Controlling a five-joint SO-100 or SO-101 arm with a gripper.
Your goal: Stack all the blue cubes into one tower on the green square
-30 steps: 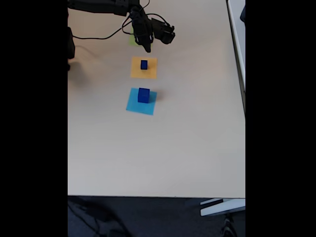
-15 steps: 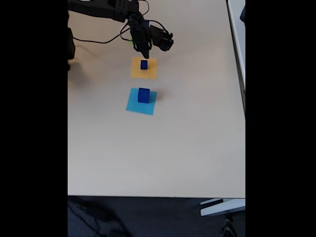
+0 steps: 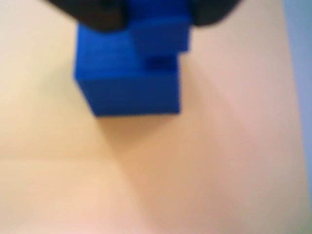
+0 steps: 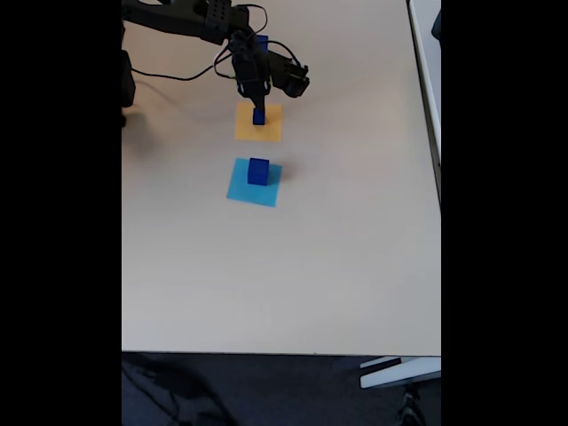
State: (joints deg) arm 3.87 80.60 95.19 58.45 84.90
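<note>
Gripper (image 4: 258, 104) hovering right over small blue cube (image 4: 258, 116) on orange square (image 4: 258, 122); closed on another blue block. Best: going down straight, setting held block on cube, opening slowly.

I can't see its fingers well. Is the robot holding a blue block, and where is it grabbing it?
Yes, by its sides. The gripper is right over the blue cube on the orange square, and the blurry wrist view shows another blue block held between the fingers.

The hand (image 4: 256, 98) hangs just above a blue cube (image 4: 259, 116) on the orange square (image 4: 258, 122).
</note>
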